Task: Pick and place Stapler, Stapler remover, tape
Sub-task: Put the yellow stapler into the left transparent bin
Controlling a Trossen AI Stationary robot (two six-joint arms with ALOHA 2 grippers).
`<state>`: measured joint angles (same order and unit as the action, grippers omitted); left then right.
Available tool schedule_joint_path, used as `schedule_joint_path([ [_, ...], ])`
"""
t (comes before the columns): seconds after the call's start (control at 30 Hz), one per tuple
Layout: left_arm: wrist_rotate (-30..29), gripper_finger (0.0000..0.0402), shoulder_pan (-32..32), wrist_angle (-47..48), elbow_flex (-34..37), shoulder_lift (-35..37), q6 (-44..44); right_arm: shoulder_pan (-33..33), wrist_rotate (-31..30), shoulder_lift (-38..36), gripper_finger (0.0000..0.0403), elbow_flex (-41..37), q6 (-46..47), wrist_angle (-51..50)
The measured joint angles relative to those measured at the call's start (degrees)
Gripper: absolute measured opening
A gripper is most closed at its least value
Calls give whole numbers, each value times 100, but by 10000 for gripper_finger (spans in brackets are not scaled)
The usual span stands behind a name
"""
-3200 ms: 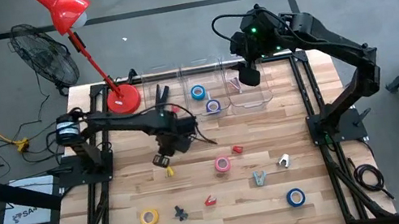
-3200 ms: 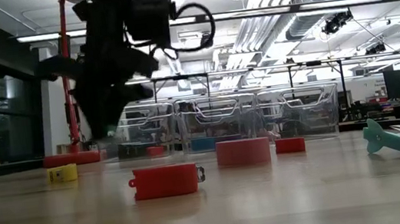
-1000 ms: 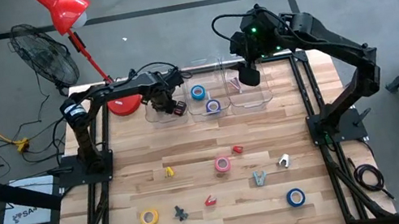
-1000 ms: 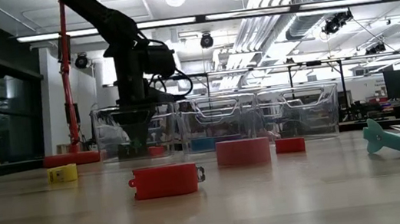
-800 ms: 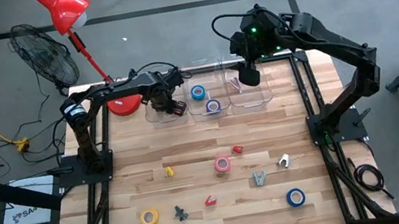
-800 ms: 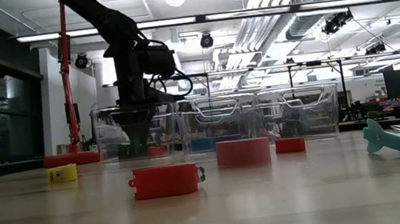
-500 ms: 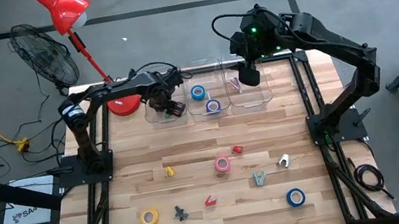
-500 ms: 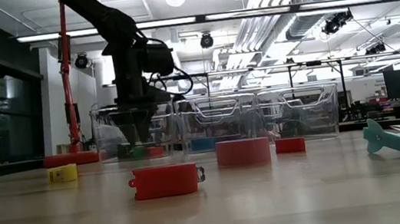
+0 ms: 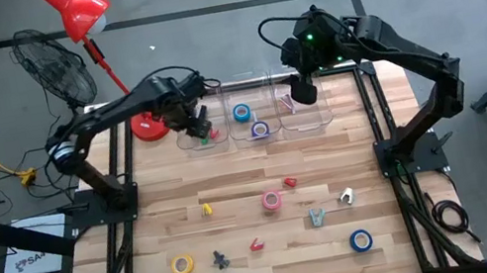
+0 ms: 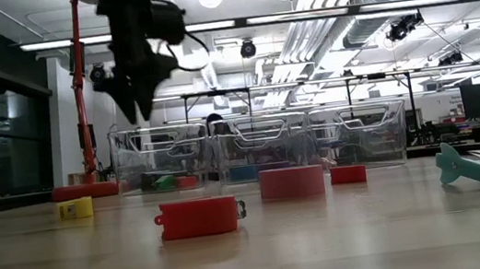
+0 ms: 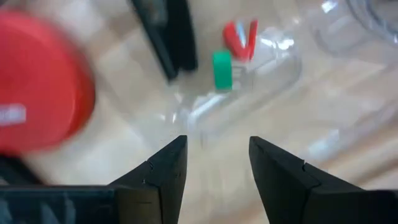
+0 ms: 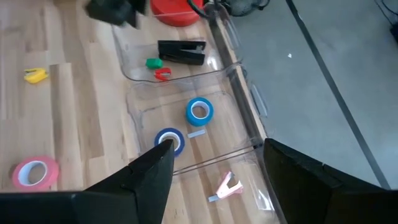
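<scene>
My left gripper (image 9: 196, 120) hangs open above the left clear bin (image 9: 186, 142); the low view shows it (image 10: 141, 99) well above the bin's rim. On that bin's floor lie a black stapler (image 12: 181, 51), a small green piece (image 11: 221, 70) and a red staple remover (image 11: 239, 36). The middle bin holds two blue tape rolls (image 12: 199, 111) (image 12: 169, 140). The right bin holds a pink staple remover (image 12: 228, 185). My right gripper (image 9: 304, 92) waits open over the right bin. On the table lie a pink tape (image 9: 272, 201), a yellow tape (image 9: 182, 264) and a blue tape (image 9: 359, 241).
A red lamp base (image 9: 150, 125) stands just left of the bins, its pole slanting toward the far-left corner. Loose on the table are a small yellow stapler (image 9: 205, 208), red pieces (image 9: 289, 182) (image 9: 257, 245), a teal remover (image 9: 316, 216), a white piece (image 9: 346, 197) and a dark piece (image 9: 219, 258).
My left gripper has risen out of the left bin and drawn back a little toward the table's left edge. A small green piece, held in it a second ago, now lies on the bin's floor. My right arm has kept still.
</scene>
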<state>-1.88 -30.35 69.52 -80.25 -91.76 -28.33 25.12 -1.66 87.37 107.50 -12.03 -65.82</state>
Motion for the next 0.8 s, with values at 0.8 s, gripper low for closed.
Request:
schedule_joint_path([
  [0.8,-490,167,3458,272,672,747,-5576,2,-246,0,237,0,130,-47],
])
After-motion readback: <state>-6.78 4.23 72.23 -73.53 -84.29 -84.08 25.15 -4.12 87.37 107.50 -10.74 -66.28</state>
